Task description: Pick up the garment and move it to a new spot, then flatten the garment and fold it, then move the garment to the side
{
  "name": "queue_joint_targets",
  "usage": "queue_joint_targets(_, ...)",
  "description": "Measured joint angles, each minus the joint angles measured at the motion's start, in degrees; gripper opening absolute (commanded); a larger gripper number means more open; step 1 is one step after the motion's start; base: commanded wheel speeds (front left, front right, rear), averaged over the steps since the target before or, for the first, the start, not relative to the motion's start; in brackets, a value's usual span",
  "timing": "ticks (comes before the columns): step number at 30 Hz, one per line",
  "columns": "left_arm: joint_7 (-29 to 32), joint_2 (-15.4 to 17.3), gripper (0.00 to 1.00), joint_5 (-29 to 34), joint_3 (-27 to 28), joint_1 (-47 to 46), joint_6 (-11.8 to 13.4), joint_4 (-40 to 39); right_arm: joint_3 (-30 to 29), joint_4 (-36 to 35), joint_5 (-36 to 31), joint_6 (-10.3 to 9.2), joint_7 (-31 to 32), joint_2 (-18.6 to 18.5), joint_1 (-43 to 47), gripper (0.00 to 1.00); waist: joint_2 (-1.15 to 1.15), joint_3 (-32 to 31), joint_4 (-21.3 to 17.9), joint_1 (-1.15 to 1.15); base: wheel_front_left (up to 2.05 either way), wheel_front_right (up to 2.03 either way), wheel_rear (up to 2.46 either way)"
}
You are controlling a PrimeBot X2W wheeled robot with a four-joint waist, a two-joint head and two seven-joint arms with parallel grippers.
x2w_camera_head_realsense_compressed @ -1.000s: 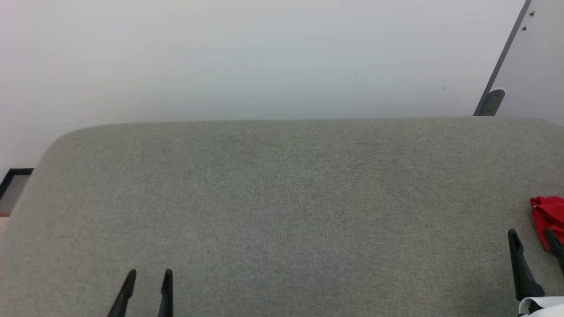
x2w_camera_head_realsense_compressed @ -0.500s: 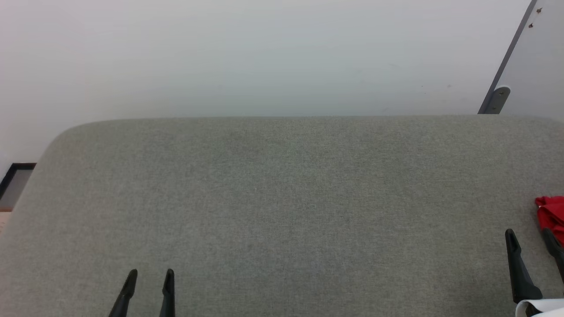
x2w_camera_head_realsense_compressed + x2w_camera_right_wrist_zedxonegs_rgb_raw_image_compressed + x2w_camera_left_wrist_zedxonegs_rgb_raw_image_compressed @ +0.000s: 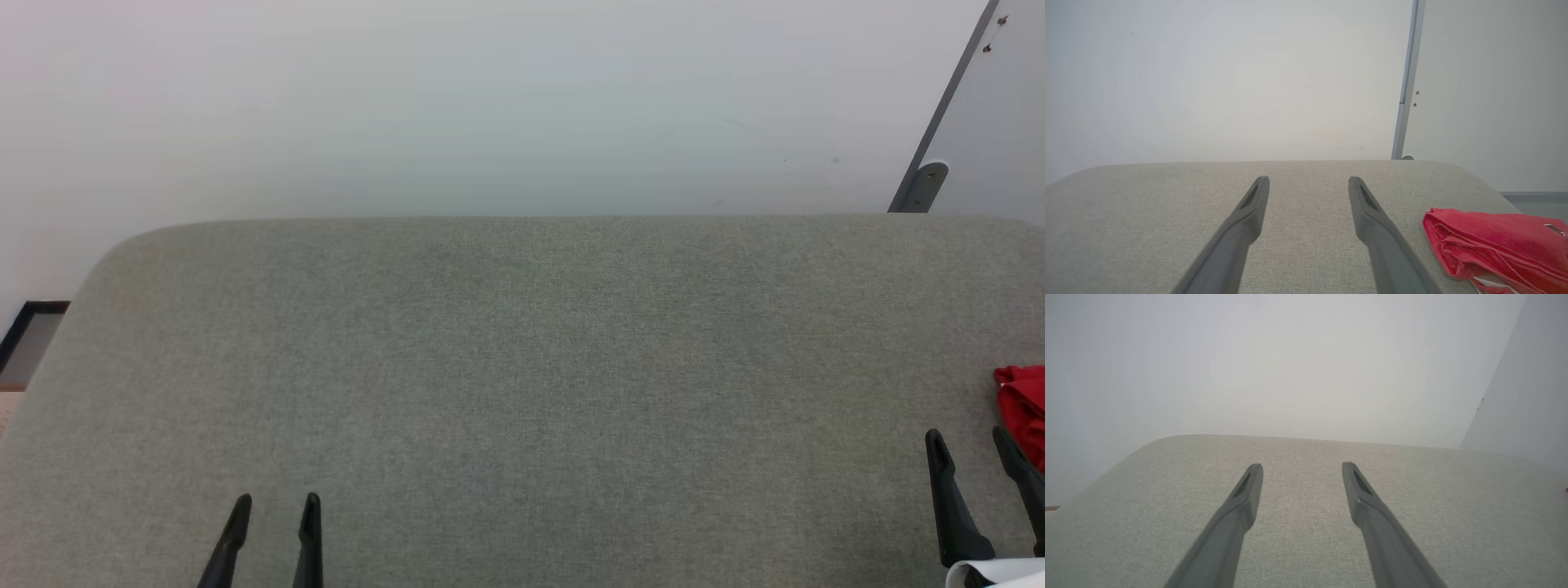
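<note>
- Garment (image 3: 1494,241): lay just right of your right gripper (image 3: 969,441); partly cropped, long axis unclear.
- Right gripper: spread, empty, nearer.
- Left gripper (image 3: 276,502): spread, empty, well apart.

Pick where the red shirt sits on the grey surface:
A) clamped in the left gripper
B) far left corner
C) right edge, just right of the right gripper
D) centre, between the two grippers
C: the red shirt lies bunched at the right edge of the surface, just right of the open, empty right gripper.
</note>
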Motion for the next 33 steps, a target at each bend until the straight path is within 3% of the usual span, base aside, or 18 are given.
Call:
queue_joint_targets(3, 0.0, 0.0, 1.00, -0.2, 0.2, 0.0, 0.0, 0.0, 0.1, -0.1, 0.0, 0.00, 0.0, 0.0, 0.1, 1.00, 0.00, 0.0, 0.0, 0.00, 0.00, 0.00, 0.00)
queue_joint_targets(4, 0.0, -0.1, 0.00, -0.2, 0.1, 0.0, 0.0, 0.5, 0.2, 0.4, 0.0, 0.01, 0.0, 0.2, 0.2, 0.00, 0.00, 0.0, 0.0, 0.00, 0.00, 0.00, 0.00)
queue_joint_targets(8, 0.2, -0.4, 0.00, -1.1, -0.3, 0.2, 0.0, 2.3, 0.7, 2.3, 0.8, 0.01, 0.3, 1.4, 0.8, 0.00, 0.00, 0.0, 0.0, 0.00, 0.00, 0.00, 0.00)
queue_joint_targets(33, 5.5, 0.0, 0.00, -27.3, -0.8, -5.5, 0.1, 7.6, 0.2, 6.7, 23.3, 0.00, 4.8, 4.1, -2.6, 0.00, 0.00, 0.3, 0.0, 0.00, 0.00, 0.00, 0.00)
